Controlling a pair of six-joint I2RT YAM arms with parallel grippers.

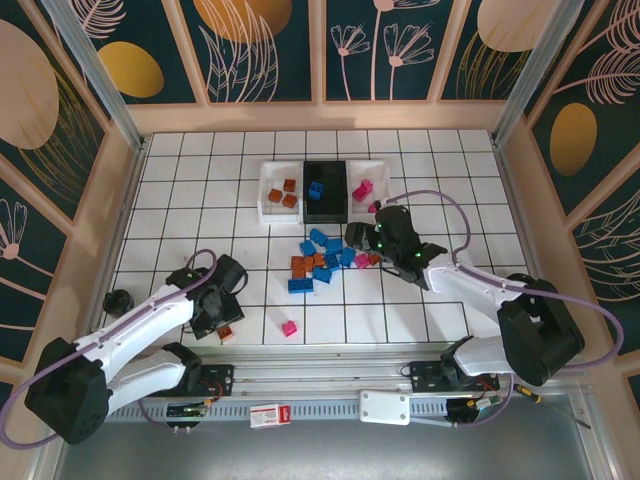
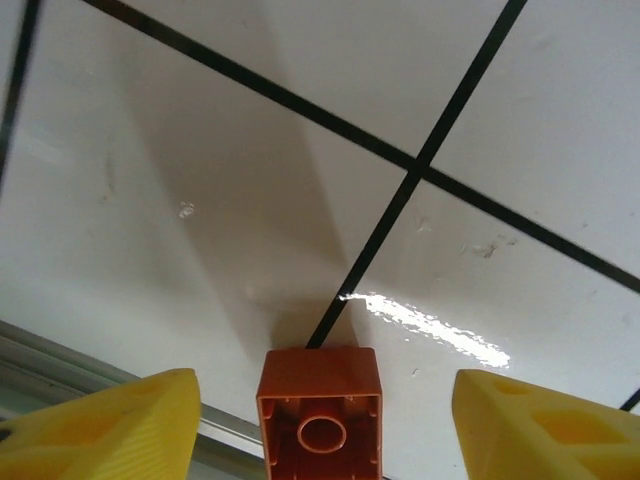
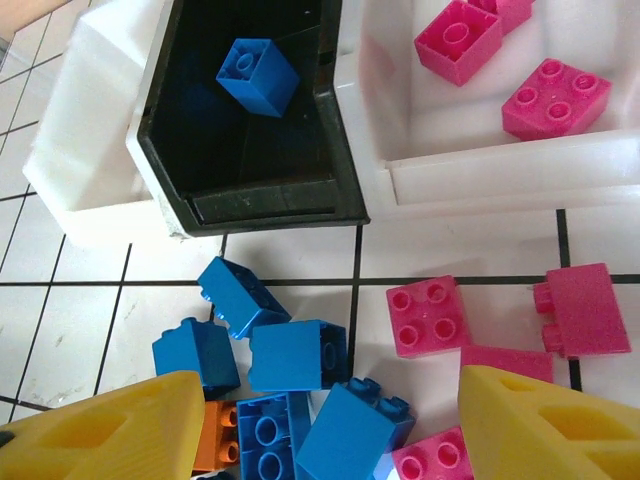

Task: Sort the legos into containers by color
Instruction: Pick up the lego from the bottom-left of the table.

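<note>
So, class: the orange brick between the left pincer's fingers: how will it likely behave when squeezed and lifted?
The orange brick looks hard-moulded, so probably stiff, not squashy. Its hollow underside suggests lightness. Smooth flat sides might slip slightly between the yellow fingers.

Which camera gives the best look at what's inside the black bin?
Right wrist: the black bin sits close, its opening toward the camera, with one blue brick plainly inside. Top external shows the same bin small, from above, with that brick as a blue speck.

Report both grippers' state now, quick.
Left gripper: open, jaws either side of an orange brick, not touching it.
Right gripper: open, empty, over the loose legos.
</note>
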